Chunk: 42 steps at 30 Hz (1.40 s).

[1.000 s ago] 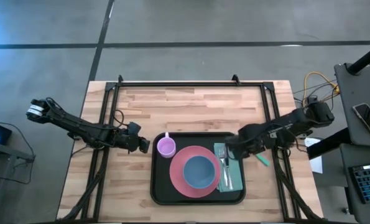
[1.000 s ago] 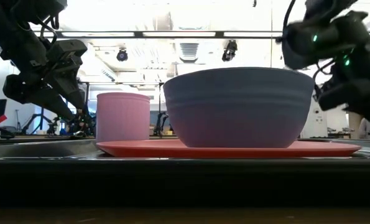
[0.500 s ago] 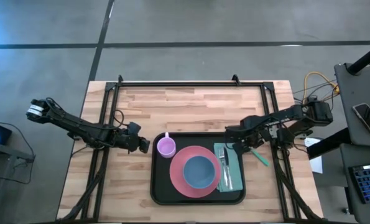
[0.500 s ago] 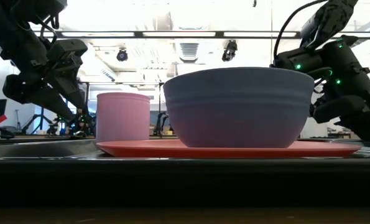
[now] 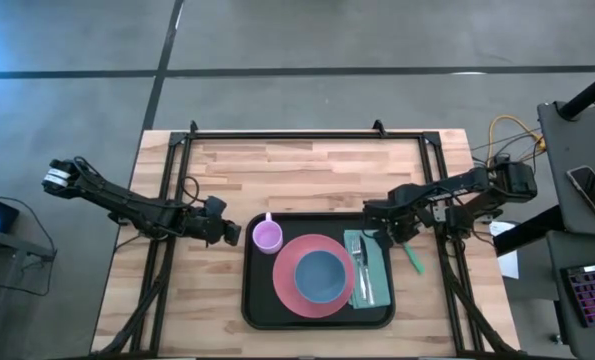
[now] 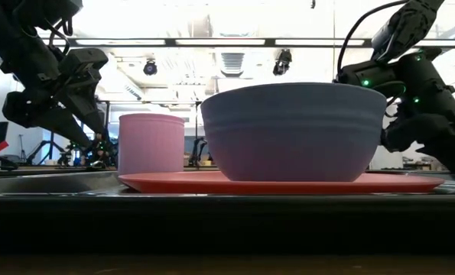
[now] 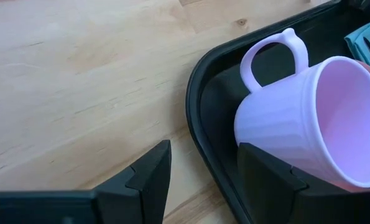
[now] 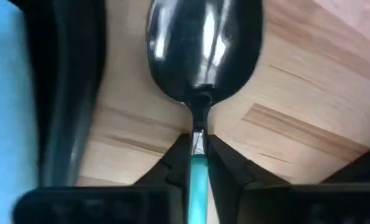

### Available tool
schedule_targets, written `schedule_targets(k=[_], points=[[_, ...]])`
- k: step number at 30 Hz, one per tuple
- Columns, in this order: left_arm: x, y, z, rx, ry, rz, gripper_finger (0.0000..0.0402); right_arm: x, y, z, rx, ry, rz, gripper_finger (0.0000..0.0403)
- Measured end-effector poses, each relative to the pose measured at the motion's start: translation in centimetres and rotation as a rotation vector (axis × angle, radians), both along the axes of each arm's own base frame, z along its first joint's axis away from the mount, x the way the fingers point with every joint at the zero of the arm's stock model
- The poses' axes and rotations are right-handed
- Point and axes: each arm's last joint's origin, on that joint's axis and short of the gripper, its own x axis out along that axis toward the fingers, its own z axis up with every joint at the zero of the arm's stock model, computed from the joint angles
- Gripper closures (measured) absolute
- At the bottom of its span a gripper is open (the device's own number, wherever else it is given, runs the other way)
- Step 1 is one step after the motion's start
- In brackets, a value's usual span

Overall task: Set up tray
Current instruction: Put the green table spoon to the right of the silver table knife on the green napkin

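Your tray (image 5: 317,320) is the big black one lying flat on the wooden table (image 5: 307,170), near the front edge, between your two arms. On it sits a round pink plate (image 5: 289,285) with a blue bowl (image 5: 322,276) on top. A small pink mug (image 5: 267,236) stands in the tray's back left corner. A teal napkin (image 5: 375,265) lies along the tray's right side, with a fork (image 5: 361,268) resting on it.

Your right gripper (image 5: 390,232) is just beside the tray's back right corner, over the rim there. Its fingers (image 8: 225,163) are squeezed on a spoon (image 8: 203,46) with a teal handle. The shiny spoon bowl sticks out in front of the fingers, over bare wood, right next to the dark tray rim. The teal handle pokes out behind the gripper, over the table.

Your left gripper (image 7: 200,171) waits just left of the tray, close to the mug. Its fingers are apart and hold nothing. One finger is over the wood and the other is over the tray edge.
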Motion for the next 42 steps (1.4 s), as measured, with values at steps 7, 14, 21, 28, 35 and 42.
schedule_targets(k=[7,14,21,28,35,42], points=[[0.0,0.0,0.0,-0.001,-0.001,0.0,0.0236,0.6,0.1,1.0,-0.002,0.006,-0.007,0.0385],[0.0,0.0,0.0,-0.003,-0.006,0.0,0.0236,2.8,1.1,5.9,-0.011,-0.145,-0.149,0.0388],[0.0,0.0,0.0,0.0,-0.005,0.001,0.0236,5.1,4.2,8.3,0.078,-0.379,-0.324,0.0389],[0.0,0.0,0.0,0.006,0.003,0.004,0.0236,6.4,7.0,5.9,0.03,-0.338,-0.416,0.0389],[-0.1,0.0,0.0,0.02,0.013,-0.014,0.0236,6.8,7.3,4.0,-0.036,-0.268,-0.421,0.0389],[0.0,0.0,0.0,0.019,0.008,-0.018,0.0236,6.3,7.2,2.3,-0.032,-0.191,-0.39,0.0381]])
